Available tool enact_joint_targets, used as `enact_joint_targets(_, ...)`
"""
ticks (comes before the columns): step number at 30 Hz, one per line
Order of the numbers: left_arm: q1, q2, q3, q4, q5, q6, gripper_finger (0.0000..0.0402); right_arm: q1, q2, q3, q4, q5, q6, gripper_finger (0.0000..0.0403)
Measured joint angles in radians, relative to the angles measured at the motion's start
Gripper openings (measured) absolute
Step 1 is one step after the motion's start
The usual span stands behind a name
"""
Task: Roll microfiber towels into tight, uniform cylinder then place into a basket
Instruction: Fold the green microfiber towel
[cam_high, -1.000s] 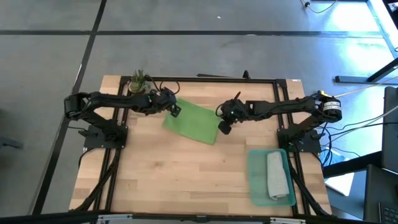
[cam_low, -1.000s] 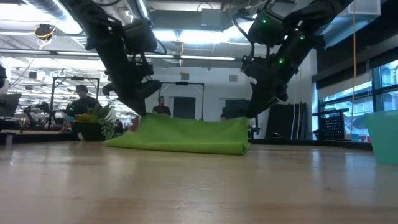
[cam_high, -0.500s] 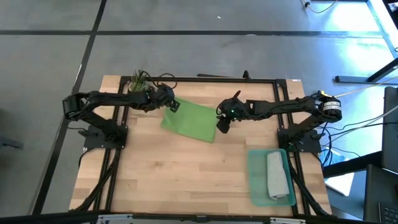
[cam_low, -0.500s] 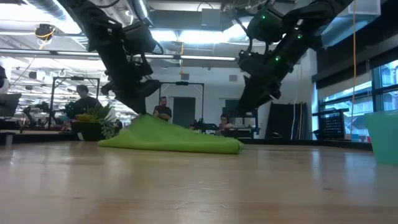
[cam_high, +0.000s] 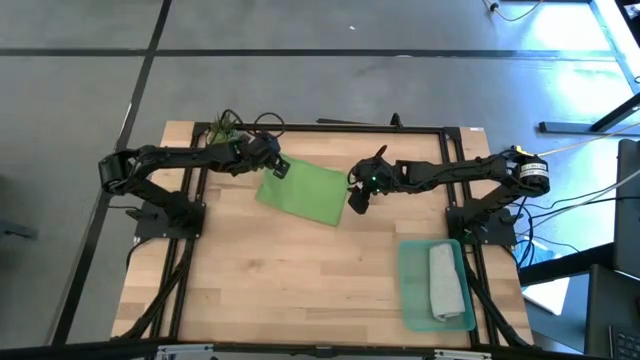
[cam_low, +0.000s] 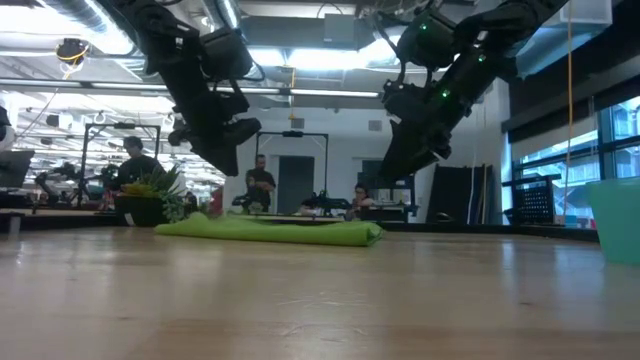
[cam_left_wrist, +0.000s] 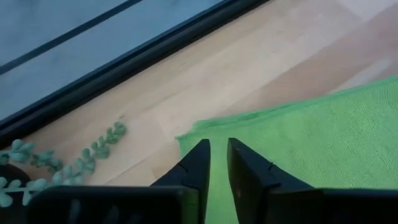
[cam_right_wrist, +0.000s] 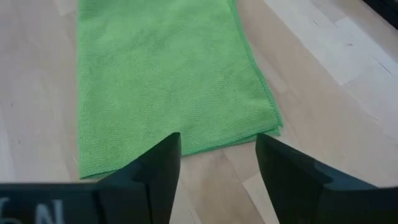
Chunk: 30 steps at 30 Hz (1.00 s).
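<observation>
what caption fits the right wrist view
Right tool open above the flat green towel on the wooden table.

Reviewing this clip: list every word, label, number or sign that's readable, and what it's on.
"N", pale lettering cut off at the frame edge, on the right gripper body in its wrist view; the rest is unreadable.
Grey towel in the basket: no readable tag.
Green towel: no text.
Background room signs: too small to read.

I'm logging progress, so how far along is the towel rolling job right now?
One down: the grey towel lies rolled in the basket. The green towel lies flat and unrolled on the table, with the left claw and right claw open above its opposite ends, neither gripping. Left: rolling it and placing it in the basket.
</observation>
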Motion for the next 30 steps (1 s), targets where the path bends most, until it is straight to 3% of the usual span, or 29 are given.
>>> enact_joint_targets(4, 0.006, 0.0, 0.0, -0.003, -0.005, -0.004, 0.0042, 0.0, 0.0, 0.0, 0.0, 0.0, 0.0, 0.021)
enact_joint_targets(9, 0.005, 0.0, 0.0, -0.004, 0.01, -0.025, 0.0065, 0.0, 0.0, 0.0, 0.0, -0.002, 0.001, 0.021)
enact_joint_targets(15, -0.029, 0.018, 0.0, 0.013, 0.318, -0.025, 0.0071, -0.002, 0.0, 0.0, 0.001, -0.061, 0.004, 0.021)
enact_joint_targets(19, -0.105, 0.053, -0.014, 0.014, 0.392, 0.028, 0.0064, -0.012, 0.0, 0.0, 0.011, -0.061, 0.004, 0.021)
enact_joint_targets(25, -0.21, 0.121, -0.02, -0.009, 0.381, 0.026, 0.0058, -0.028, 0.013, 0.0, 0.051, -0.063, -0.021, 0.021)
enact_joint_targets(30, -0.234, 0.145, -0.02, -0.077, 0.272, -0.089, 0.0057, -0.043, 0.093, 0.0, 0.112, -0.102, -0.042, 0.021)
